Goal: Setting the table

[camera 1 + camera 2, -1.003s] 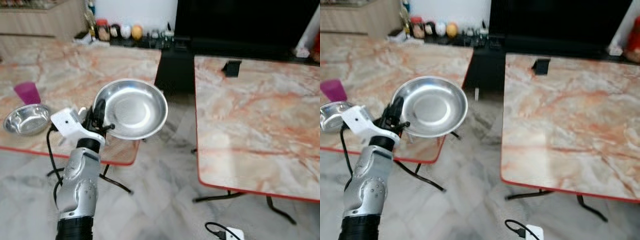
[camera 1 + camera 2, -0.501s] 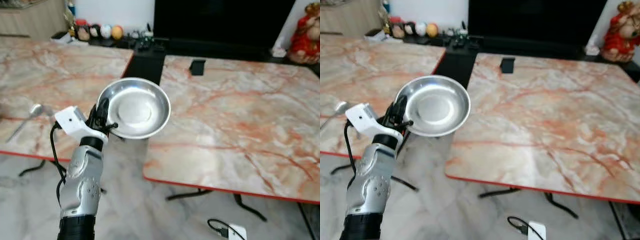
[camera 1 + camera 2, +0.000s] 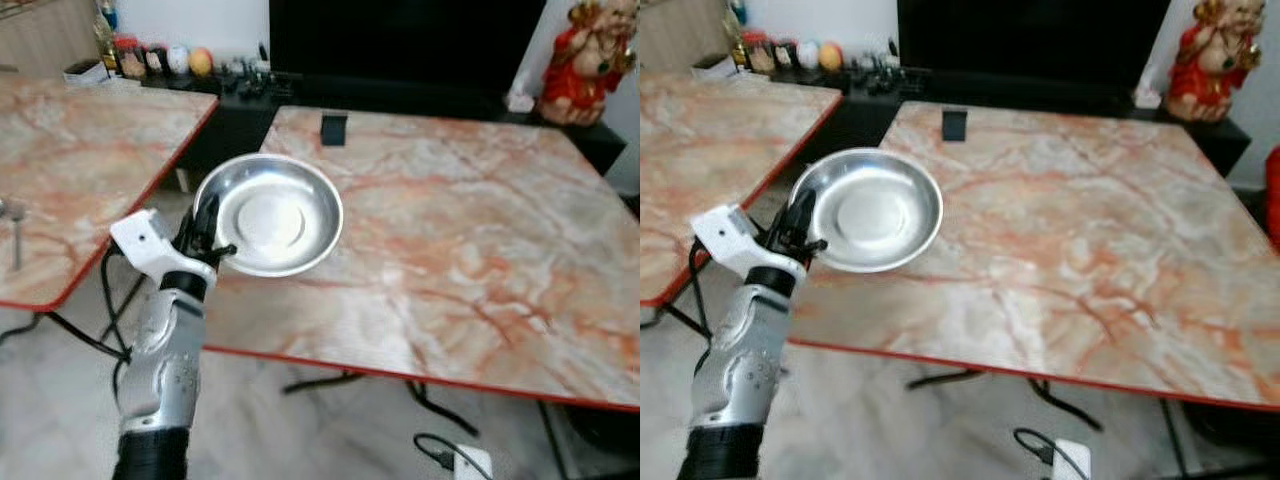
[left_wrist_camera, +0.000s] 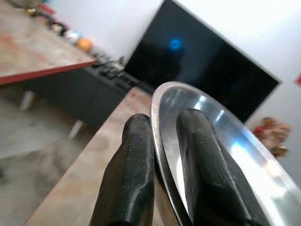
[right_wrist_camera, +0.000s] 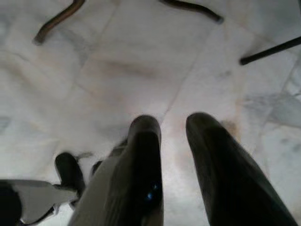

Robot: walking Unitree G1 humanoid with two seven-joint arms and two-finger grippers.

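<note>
Bowl [image 3: 268, 215]: rim clamped by left end effector [image 3: 205, 232], now carried over near table [image 3: 480, 260] corner; placement pending. Right end effector [image 5: 171, 141]: slightly parted, idle.

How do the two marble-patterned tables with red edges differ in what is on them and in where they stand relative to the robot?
The right marble-patterned table stands straight ahead, while the left marble-patterned table lies off to the robot's left, across a gap. The right table carries a small black object near its far edge; the left table carries a metal utensil. The left gripper holds the shiny steel plate over the right table's near-left corner, not over the left table. Both share pinkish marble tops.
</note>
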